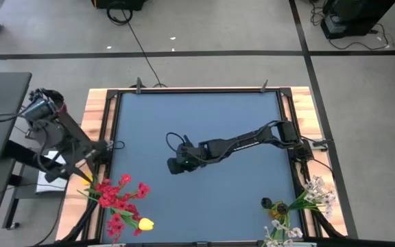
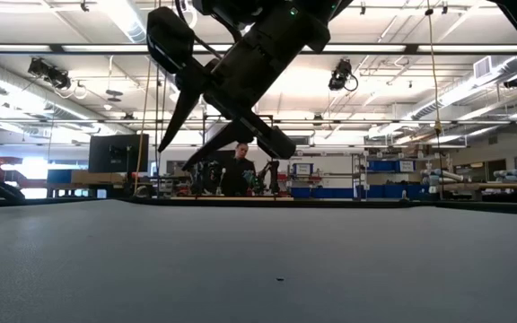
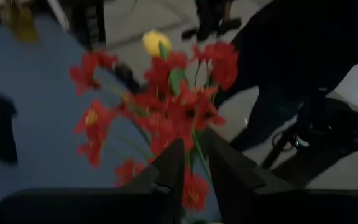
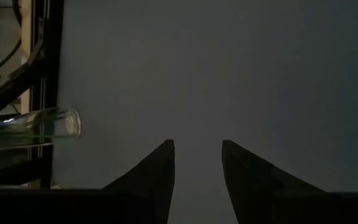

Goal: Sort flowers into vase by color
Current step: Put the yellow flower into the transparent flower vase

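A bunch of red blossom clusters (image 1: 121, 197) with one yellow tulip (image 1: 146, 224) spreads over the table's near left corner. My left gripper (image 1: 90, 178) stands at the table's left edge, part open beside the bunch; in the left wrist view the red blossoms (image 3: 166, 106) and tulip (image 3: 155, 42) fan out beyond it (image 3: 193, 163). White blossom sprays (image 1: 314, 197) and a dark bud (image 1: 280, 206) sit at the near right corner. My right gripper (image 1: 177, 165) hangs open over the table's middle (image 2: 191, 148), touching nothing (image 4: 197, 149). A glass vase (image 4: 39, 129) holding green stems shows by the table's rim. My left gripper holds nothing, its two fingers part open near the red bunch. The blossoms point away from the gripper toward the table's near side. Whether the bunch rests on the table cannot be told.
The blue table top (image 1: 204, 123) has a dark raised rim (image 1: 197, 90) and wooden side boards (image 1: 96, 110). Cables run over the floor beyond the far edge. A person (image 2: 240, 170) sits far behind the table in the low view.
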Robot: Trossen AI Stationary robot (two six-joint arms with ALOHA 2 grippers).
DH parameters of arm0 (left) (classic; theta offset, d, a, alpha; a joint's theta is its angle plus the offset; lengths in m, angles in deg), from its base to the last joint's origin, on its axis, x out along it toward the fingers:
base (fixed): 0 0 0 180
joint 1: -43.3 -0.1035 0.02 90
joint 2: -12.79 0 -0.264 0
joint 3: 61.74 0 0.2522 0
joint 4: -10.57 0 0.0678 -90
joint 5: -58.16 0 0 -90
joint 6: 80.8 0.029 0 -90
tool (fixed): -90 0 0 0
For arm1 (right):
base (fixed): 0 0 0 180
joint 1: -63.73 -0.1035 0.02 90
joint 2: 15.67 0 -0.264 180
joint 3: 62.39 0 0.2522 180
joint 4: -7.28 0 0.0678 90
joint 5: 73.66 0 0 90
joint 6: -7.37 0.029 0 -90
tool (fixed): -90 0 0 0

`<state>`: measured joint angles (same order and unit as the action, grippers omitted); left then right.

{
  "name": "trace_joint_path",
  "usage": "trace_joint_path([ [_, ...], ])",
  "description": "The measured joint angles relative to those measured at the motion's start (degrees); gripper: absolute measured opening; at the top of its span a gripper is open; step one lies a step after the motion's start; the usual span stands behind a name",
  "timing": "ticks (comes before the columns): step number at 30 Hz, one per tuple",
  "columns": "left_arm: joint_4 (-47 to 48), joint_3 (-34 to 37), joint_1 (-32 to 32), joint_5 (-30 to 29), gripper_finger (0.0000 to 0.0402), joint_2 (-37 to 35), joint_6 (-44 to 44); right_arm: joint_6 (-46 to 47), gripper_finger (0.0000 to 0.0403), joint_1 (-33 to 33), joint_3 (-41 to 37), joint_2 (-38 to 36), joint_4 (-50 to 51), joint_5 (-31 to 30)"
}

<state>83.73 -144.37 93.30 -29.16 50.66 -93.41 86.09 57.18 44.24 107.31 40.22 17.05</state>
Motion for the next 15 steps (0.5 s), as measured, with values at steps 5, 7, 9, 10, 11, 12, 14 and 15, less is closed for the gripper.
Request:
trace_joint_path([
  [5,8.4,-8.5,0.0,-0.7,0.0086,6.4,-7.9,-0.8,0.0142,0.0,0.0,0.0,0.2,-3.0],
  [7,11.0,-11.3,0.0,-0.9,0.0086,8.8,-11.8,-1.0,0.0142,0.0,0.0,0.0,0.3,-4.5],
  [9,13.1,-13.5,0.0,-0.1,0.0086,11.2,-15.5,-2.1,0.0142,0.0,0.0,0.0,0.3,-5.8],
  [10,13.9,-14.2,0.0,1.3,0.0086,12.3,-17.2,-2.7,0.0142,0.0,0.0,0.0,0.3,-6.1],
  [11,14.6,-14.6,0.0,3.0,0.0086,13.5,-18.9,-3.6,0.0142,0.0,0.0,0.0,0.5,-6.3],
  [12,15.3,-14.9,0.1,4.5,0.0086,14.6,-20.7,-4.6,0.0142,0.0,0.0,0.0,0.8,-6.4],
  [14,15.3,-15.2,0.9,7.1,0.0086,16.8,-24.3,-7.0,0.0142,0.0,0.0,0.0,1.8,-6.2],
  [15,15.4,-15.2,1.5,8.0,0.0086,17.9,-25.8,-8.0,0.0142,0.1,0.0,0.0,2.3,-5.8],
])
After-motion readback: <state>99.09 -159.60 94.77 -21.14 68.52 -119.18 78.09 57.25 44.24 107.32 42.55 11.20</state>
